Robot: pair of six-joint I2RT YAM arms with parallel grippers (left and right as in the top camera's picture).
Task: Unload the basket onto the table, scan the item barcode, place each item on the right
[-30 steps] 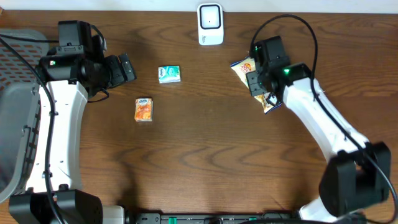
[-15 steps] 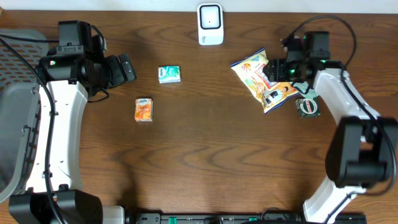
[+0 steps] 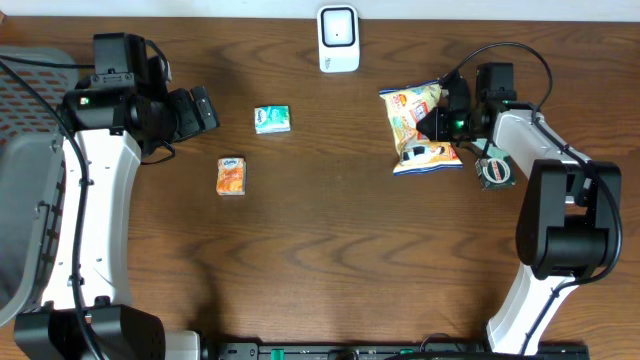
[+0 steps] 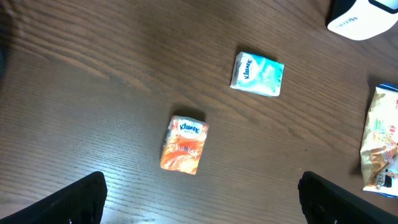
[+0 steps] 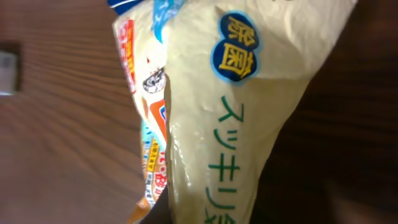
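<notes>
The item is a yellow and white snack bag [image 3: 416, 130] with red and blue print, at the right of the table. My right gripper [image 3: 446, 122] is at its right edge and shut on it. In the right wrist view the bag [image 5: 249, 106] fills the frame, pinched between dark jaws. The white barcode scanner [image 3: 338, 38] stands at the back edge, left of the bag. My left gripper [image 3: 205, 108] hangs open and empty at the left. Its view shows both fingertips [image 4: 74, 199] wide apart above bare wood, with the bag [image 4: 380, 140] at the right edge.
A teal tissue pack [image 3: 272, 119] and an orange tissue pack [image 3: 232, 176] lie left of centre, also seen from the left wrist as the teal pack [image 4: 257, 73] and orange pack [image 4: 184, 144]. A small square dark item [image 3: 494, 171] lies under the right arm. A grey bin [image 3: 25, 180] sits at the far left.
The right arm swung round to the bag's right side and its jaws closed on the bag. The bag turned more upright and shifted slightly. The left arm stayed still.
</notes>
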